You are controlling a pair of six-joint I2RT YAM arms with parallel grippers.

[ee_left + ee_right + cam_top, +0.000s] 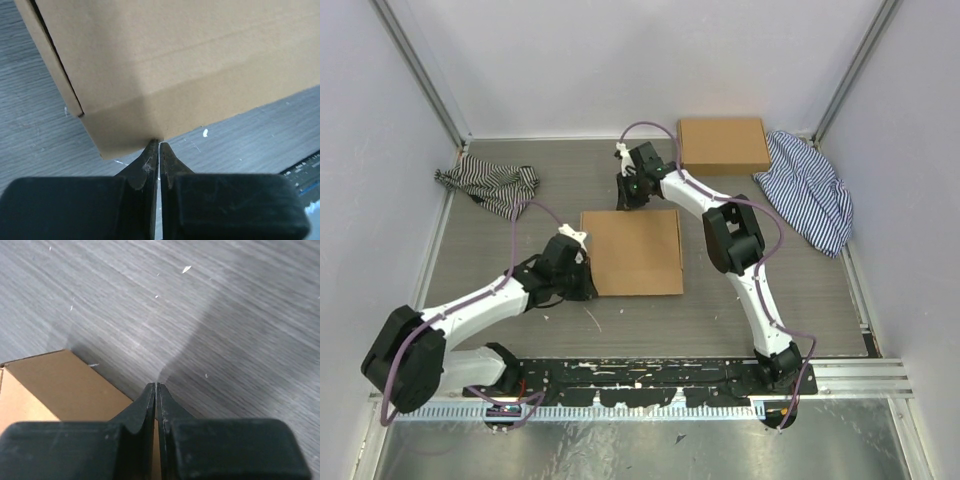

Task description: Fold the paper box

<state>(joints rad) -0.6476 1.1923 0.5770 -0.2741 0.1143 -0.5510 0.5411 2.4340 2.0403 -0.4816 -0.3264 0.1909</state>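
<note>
Sitting at the centre of the top view, the paper box [632, 252] lies on the grey wood-grain table [520, 330], closed up, top face flat and plain brown. Left gripper [584, 278] is at the box's left edge, lower part. In the left wrist view its jaws are together, only a thin slit between them, and the fingertips [152, 150] touch the bottom edge of the box's side wall, close to a corner with a dark slit. Nothing is seen between them. Right gripper [626, 200] is at the box's upper edge, a little left of the middle. In the right wrist view its jaws are pressed together over bare table, with the box at the lower left of the frame just beside them.

Another brown cardboard box [723, 145] sits top centre, well apart. One striped cloth [490, 186] is upper left, and a second striped cloth [810, 190] is upper right.
</note>
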